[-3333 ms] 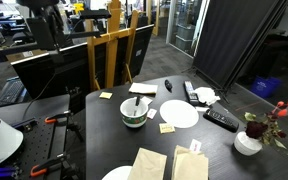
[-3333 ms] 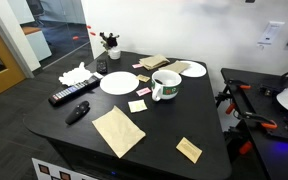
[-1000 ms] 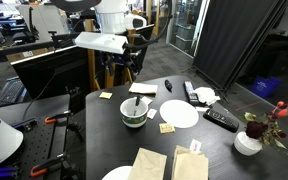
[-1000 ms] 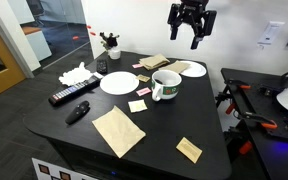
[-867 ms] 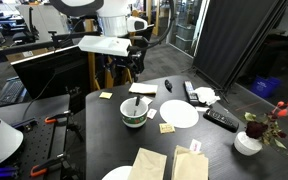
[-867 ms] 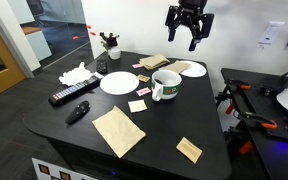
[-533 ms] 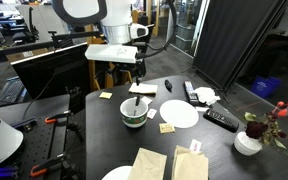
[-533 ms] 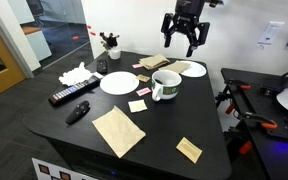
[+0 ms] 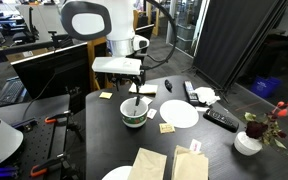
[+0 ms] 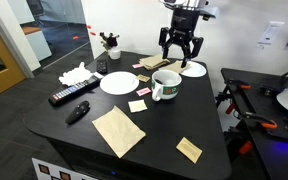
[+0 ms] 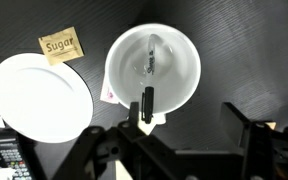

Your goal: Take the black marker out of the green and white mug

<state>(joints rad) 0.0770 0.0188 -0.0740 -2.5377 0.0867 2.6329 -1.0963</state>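
Observation:
The green and white mug stands mid-table in both exterior views. In the wrist view its white inside is seen from above. The black marker leans on the mug's near rim and sticks out over it; it also shows as a thin stick in an exterior view. My gripper is open and empty. It hangs straight above the mug in both exterior views, a little above the rim, with the marker near its left finger.
A white plate and a sugar packet lie beside the mug. A plate, black remotes, a vase with red flowers and paper napkins lie around it. A second remote lies near the table edge.
The arm has swung in and come down from high above the table until it is right over the mug. The mug and marker have not moved.

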